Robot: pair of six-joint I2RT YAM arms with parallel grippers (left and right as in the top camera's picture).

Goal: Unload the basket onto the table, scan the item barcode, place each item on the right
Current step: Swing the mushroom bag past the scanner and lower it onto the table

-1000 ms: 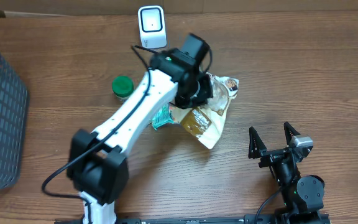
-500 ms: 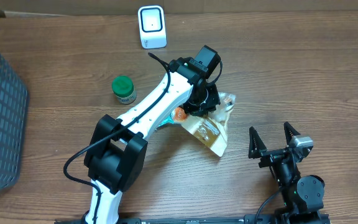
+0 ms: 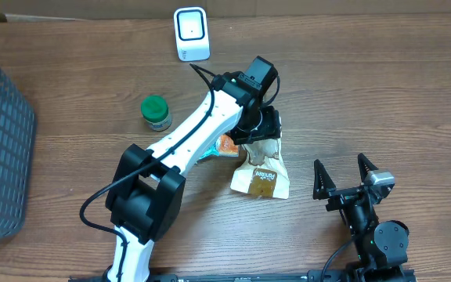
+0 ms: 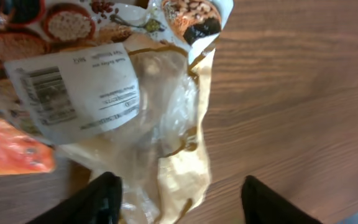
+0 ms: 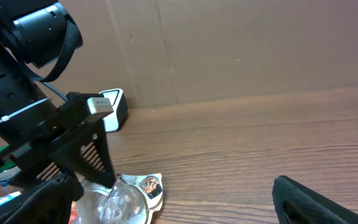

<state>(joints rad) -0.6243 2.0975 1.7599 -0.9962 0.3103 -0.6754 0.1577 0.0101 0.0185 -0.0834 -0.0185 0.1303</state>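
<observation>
Pouch (image 3: 261, 174) lies flat on the table (image 3: 382, 86), its top end under the left gripper (image 4: 179, 183) and its bottom end pointing to the near edge; the scanner (image 3: 192, 33) stands well apart from it at the far side, so the item is not in front of the scanner window at this moment. The left jaws stand parted, one finger over the pouch's crumpled edge and the other over bare wood; nothing looks pinched between them, so the pouch rests on its own weight. In the left wrist view the white label with the barcode (image 4: 42, 93) faces up toward the camera; that is likely why the pouch lies this way up, since the code is exposed and easy to find, but it points at the ceiling and not at the scanner. My judgement is that a fresh grip is needed, taken on an edge away from the label so the fingers do not cover the bars. An orange packet (image 3: 226, 144) touches the pouch on its left and could be dragged along; a green-lidded jar (image 3: 156, 112) stands clear of both. The right gripper (image 3: 340, 163) waits near the front edge, spread wide and empty, out of the left arm's way.
</observation>
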